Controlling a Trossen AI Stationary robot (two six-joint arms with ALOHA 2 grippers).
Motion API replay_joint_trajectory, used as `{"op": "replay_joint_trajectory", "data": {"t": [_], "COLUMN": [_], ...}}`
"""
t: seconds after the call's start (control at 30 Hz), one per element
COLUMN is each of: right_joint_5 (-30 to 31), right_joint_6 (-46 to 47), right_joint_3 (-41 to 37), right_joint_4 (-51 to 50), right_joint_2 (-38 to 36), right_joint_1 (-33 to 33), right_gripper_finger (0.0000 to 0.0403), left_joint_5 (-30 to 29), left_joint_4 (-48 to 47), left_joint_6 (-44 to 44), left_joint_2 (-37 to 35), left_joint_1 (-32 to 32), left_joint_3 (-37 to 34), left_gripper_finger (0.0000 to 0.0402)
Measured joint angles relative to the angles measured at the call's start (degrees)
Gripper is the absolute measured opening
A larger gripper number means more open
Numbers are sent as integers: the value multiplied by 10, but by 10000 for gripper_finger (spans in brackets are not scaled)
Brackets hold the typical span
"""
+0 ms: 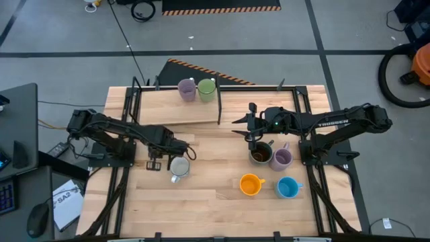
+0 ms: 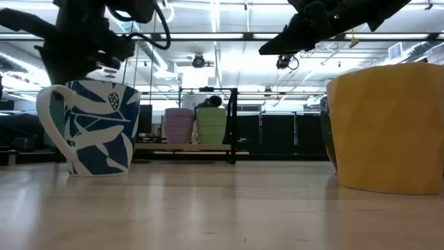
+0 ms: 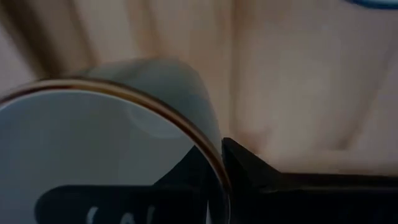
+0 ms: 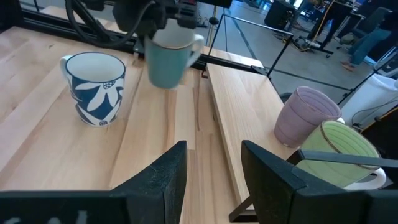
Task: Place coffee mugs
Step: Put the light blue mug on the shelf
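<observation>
My left gripper (image 1: 180, 152) is shut on a teal mug (image 4: 166, 59), which it carries above the table beside a white mug with blue leaves (image 4: 93, 87) that stands on its base. My right gripper (image 4: 211, 180) is open and empty, hovering by the dark brown mug (image 1: 261, 154) and a lilac mug (image 1: 282, 158). An orange mug (image 1: 250, 184) and a blue mug (image 1: 287, 187) stand nearer the near edge. Another lilac mug (image 1: 187, 89) and a green mug (image 1: 207, 89) stand on the raised board at the far side. My left gripper holds the teal mug by its brown-edged rim (image 3: 205, 149), with one finger inside the mug and one finger (image 3: 255, 177) outside. It comes from above, pointing down. The mug hangs upright and clear of the table, its handle (image 4: 196, 40) sticking out sideways.
A raised wooden board (image 1: 175, 111) with a black metal frame (image 1: 220, 101) takes up the far left part of the table. Bare wood lies between the leaf mug and the orange mug. A dark desk (image 1: 17, 128) stands off the table's left side.
</observation>
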Motion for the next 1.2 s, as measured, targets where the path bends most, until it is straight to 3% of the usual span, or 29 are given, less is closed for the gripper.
{"op": "replay_joint_trajectory", "data": {"t": [0.23, 0.53, 1.07, 1.2], "right_joint_5": [0, 0, 0, 0], "right_joint_6": [-1, -2, 17, 22], "right_joint_3": [0, 0, 0, 0], "right_joint_4": [0, -1, -2, -3], "right_joint_2": [0, 0, 0, 0], "right_joint_1": [0, 0, 0, 0], "right_gripper_finger": [158, 158, 158, 158], "left_joint_5": [-53, -204, -216, -165], "left_joint_4": [-3, -21, 86, 79], "left_joint_6": [117, 297, 470, 522], "left_joint_2": [-34, -76, -90, -90], "left_joint_1": [13, 49, 254, 298], "left_joint_3": [3, 3, 3, 3], "left_gripper_finger": [40, 40, 40, 40]}}
